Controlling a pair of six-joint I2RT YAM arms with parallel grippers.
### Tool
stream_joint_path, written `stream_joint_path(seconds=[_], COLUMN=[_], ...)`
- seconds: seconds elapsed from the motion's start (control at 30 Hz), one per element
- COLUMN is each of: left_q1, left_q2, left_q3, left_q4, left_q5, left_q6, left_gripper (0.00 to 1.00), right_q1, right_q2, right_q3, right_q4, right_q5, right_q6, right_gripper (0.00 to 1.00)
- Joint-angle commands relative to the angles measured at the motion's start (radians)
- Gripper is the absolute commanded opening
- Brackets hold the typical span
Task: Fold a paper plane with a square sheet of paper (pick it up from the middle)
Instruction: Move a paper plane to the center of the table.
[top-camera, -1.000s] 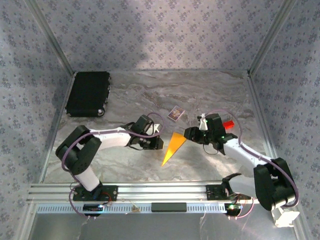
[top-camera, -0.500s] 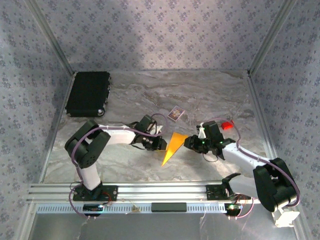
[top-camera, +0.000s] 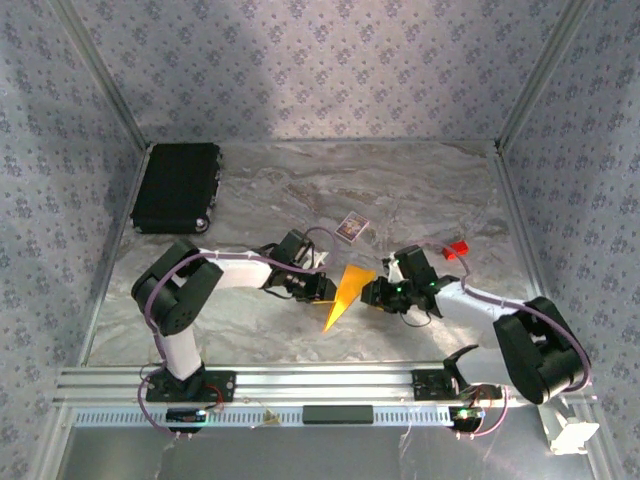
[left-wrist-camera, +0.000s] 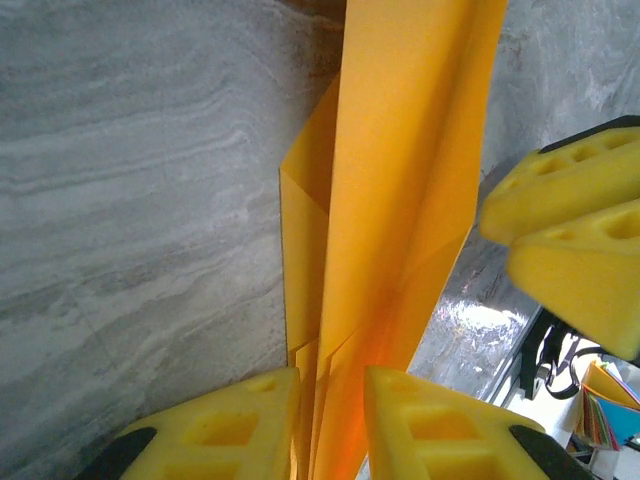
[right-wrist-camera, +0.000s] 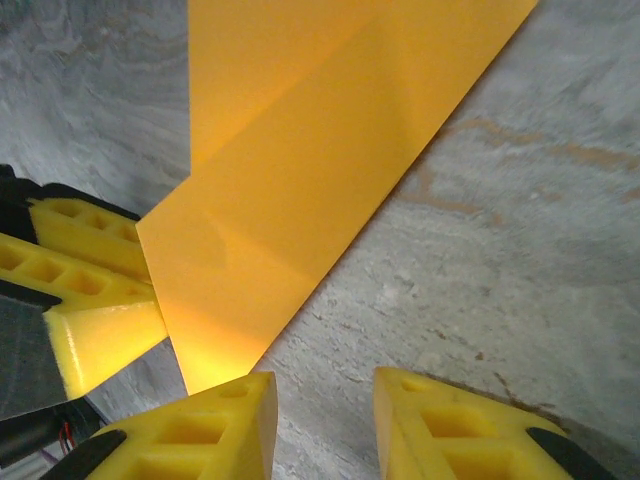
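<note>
The orange-yellow square sheet of paper is folded into a slim pointed paper plane (top-camera: 345, 293) at the table's middle, with its tip toward the near edge. My left gripper (top-camera: 318, 289) is at its left side. In the left wrist view the plane's folded layers (left-wrist-camera: 400, 180) stand between the fingers, and the left gripper (left-wrist-camera: 330, 385) is partly open around them. My right gripper (top-camera: 373, 293) is low at the plane's right side. In the right wrist view the right gripper (right-wrist-camera: 325, 395) is open over bare table, with the plane's wing (right-wrist-camera: 300, 170) just beside its left finger.
A black case (top-camera: 177, 187) lies at the back left. A small purple-and-white card (top-camera: 350, 226) sits behind the plane. A tiny red block (top-camera: 457, 249) is to the right. A metal rail (top-camera: 320, 382) runs along the near edge, and patterned walls enclose the table.
My right gripper has come down and moved left to the plane's right edge, uncovering the red block. My left gripper has shifted slightly right against the plane. The plane has stayed in place.
</note>
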Motion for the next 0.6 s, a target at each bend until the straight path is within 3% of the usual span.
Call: stream_joint_path(seconds=[0.0, 0.57], left_q1=[-0.002, -0.041], left_q2=[0.026, 0.037], left_q3=[0.006, 0.032], left_q4=[0.014, -0.004], left_q5=[0.041, 0.044], left_q6=[0.001, 0.003], left_gripper=[0.24, 0.24], right_q1=[0.023, 0.059], right_q2=[0.03, 0.095], right_q3=[0.037, 0.066], right_q4=[0.003, -0.004], right_q5=[-0.017, -0.035], right_q6=[0.0, -0.028], right_gripper=[0.32, 0.21])
